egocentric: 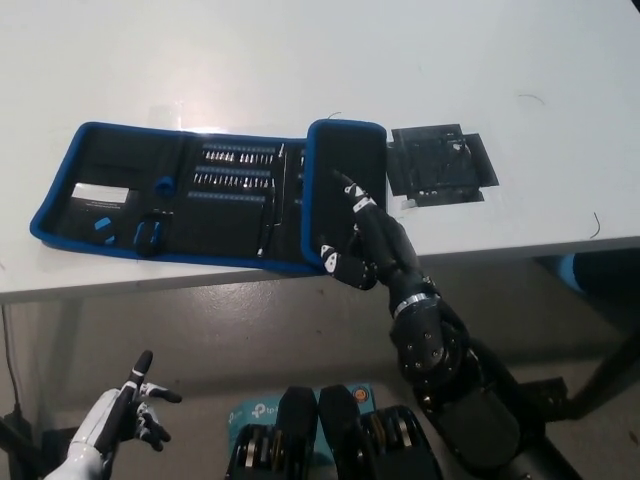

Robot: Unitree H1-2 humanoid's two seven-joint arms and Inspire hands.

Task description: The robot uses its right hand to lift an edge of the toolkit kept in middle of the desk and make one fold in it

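Under my right hand (355,235): the toolkit's (190,195) folded right flap (345,180).

From my head camera, my black fingers (352,192) lie spread on that flap, pressing it flat and gripping nothing; the rest of the blue-edged toolkit stretches away to their left on the white desk (300,60), its bits showing. Just right of my fingers lies a black mat (440,165). My white left hand (125,410) rests low, below the desk edge, fingers apart and empty.

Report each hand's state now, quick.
Left hand: open, holding nothing, resting low below the desk edge.
Right hand: fingers extended on the folded right flap of the toolkit; whether it grips the flap cannot be told.
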